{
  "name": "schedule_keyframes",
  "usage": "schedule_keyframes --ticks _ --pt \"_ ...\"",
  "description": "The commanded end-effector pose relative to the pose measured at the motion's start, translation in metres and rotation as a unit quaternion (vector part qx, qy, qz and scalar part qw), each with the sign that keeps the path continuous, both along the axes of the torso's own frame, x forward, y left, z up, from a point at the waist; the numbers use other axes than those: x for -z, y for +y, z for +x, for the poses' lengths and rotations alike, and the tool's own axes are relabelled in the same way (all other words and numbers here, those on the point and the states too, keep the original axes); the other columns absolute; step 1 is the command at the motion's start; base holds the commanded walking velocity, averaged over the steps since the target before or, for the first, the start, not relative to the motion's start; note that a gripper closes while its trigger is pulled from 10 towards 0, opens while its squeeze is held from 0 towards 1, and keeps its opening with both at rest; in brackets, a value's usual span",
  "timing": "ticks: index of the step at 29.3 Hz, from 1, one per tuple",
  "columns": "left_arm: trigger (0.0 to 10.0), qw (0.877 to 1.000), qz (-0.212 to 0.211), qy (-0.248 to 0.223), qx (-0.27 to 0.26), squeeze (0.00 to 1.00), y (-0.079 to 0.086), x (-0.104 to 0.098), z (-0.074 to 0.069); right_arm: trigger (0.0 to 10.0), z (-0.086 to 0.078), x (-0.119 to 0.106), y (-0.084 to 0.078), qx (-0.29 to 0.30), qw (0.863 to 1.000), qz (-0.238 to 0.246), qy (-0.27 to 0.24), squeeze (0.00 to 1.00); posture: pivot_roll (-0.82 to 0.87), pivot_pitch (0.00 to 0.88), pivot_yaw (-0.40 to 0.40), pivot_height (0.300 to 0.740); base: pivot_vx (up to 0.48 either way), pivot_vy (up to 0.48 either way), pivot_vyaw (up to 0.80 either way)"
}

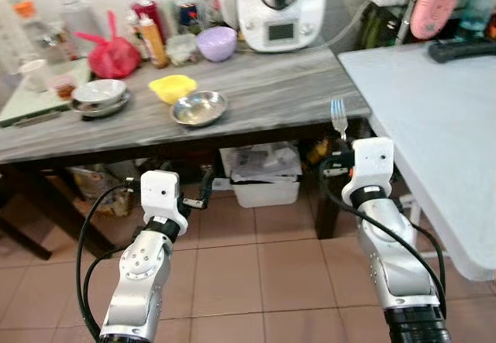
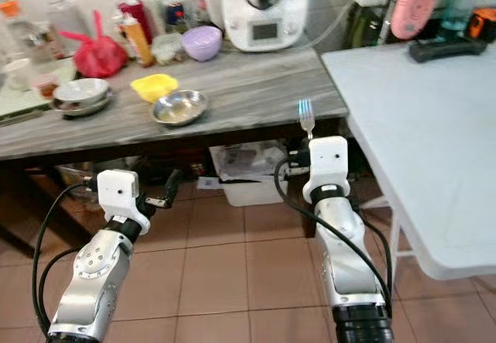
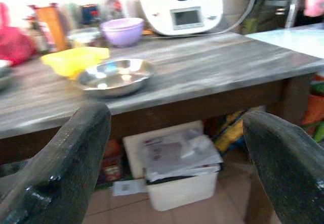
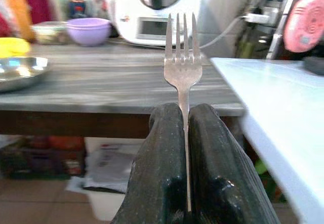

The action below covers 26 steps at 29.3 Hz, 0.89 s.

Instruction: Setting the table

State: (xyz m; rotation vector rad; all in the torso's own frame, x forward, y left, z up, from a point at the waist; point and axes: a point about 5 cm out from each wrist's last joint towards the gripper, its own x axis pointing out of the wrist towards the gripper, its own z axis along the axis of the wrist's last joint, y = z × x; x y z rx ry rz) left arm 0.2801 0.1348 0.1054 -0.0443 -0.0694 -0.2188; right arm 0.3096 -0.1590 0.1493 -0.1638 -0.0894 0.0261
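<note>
A fork point(image 4: 183, 70) is held about level, tines forward, its handle pinched between the two closed fingers of the right pincer point(image 4: 185, 120); it is carried in the air just off the near right corner of the grey wooden table point(image 1: 271, 95), probably so it can be laid flat once a place is reached. Beside it to the right stands the pale white table point(image 1: 442, 118), likely where it belongs. A steel bowl point(image 1: 199, 108) and a yellow bowl point(image 1: 172, 87) rest near the grey table's front edge. The left pincer point(image 3: 172, 148) is held low before that edge with its fingers spread apart, gripping nothing.
</note>
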Motion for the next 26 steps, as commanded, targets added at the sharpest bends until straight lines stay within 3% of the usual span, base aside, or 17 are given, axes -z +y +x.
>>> schedule_keyframes --ticks 1,14,22,26 --pt "10.0 1.000 0.000 0.003 0.001 0.00 -0.0003 0.0009 -0.0015 10.0 0.0017 -0.0030 0.0000 -0.001 1.000 0.000 -0.007 0.00 -0.14 0.020 0.114 0.740 0.352 0.000 0.00" --pt "10.0 1.000 0.003 0.005 0.003 0.00 -0.0008 0.0014 -0.0012 10.0 0.0010 -0.0047 -0.0017 -0.009 0.999 -0.025 -0.017 0.00 -0.14 0.019 0.116 0.740 0.354 0.000 0.00" --pt "10.0 1.000 0.004 0.007 0.003 0.00 -0.0009 0.0025 -0.0020 10.0 0.0035 -0.0060 -0.0024 -0.006 0.999 -0.029 -0.020 0.00 -0.14 0.016 0.113 0.740 0.351 0.000 0.55" --pt "10.0 1.000 0.004 0.008 0.003 0.00 -0.0008 0.0025 -0.0018 10.0 0.0042 -0.0056 -0.0018 -0.006 0.999 -0.026 -0.018 0.00 -0.14 0.015 0.113 0.740 0.348 0.000 0.00"
